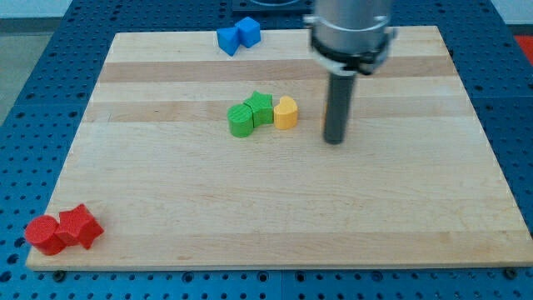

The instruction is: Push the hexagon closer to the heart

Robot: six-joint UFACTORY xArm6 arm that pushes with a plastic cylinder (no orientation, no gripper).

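A yellow block, which looks like the heart, stands near the board's middle and touches the right side of a green block. A second, rounder green block sits against that one on its lower left. My tip rests on the board to the right of the yellow block, about a block's width from it. A thin yellow-orange sliver shows at the rod's left edge; the rod hides the rest of it, so I cannot make out its shape.
Two blue blocks touch each other at the board's top edge. A round red block and a star-like red block sit at the bottom left corner. The wooden board lies on a blue perforated table.
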